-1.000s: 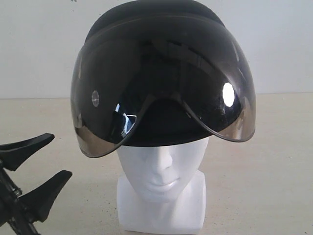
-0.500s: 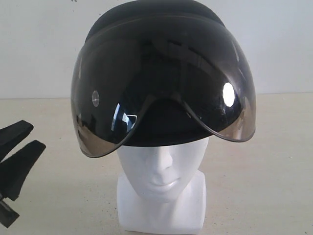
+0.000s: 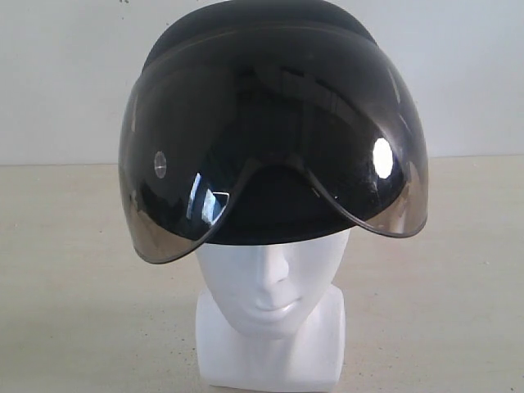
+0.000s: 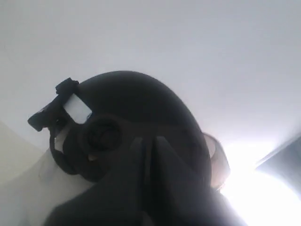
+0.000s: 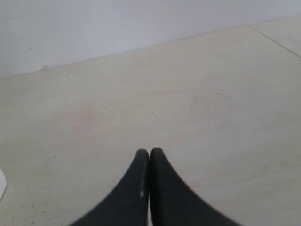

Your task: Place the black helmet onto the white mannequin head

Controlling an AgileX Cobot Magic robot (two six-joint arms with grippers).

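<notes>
The black helmet (image 3: 270, 106) sits on the white mannequin head (image 3: 270, 286), its smoky visor (image 3: 205, 188) down over the brow; the face and blocky neck show below. Neither gripper appears in the exterior view. In the left wrist view the helmet's dark side (image 4: 136, 103) fills the middle, seen from below, and my left gripper (image 4: 148, 141) stands in front of it with its fingers pressed together and nothing between them. My right gripper (image 5: 149, 153) hovers over bare table, shut and empty.
A pale beige tabletop (image 3: 442, 270) spreads around the head, with a white wall (image 3: 65, 74) behind it. The right wrist view shows the table (image 5: 188, 94) meeting that wall, plus a white scrap (image 5: 1, 183) at the frame's edge.
My left gripper, open at the exterior view's lower left a second ago, narrowed, slid leftward and has left that view. The helmet and head have not moved.
</notes>
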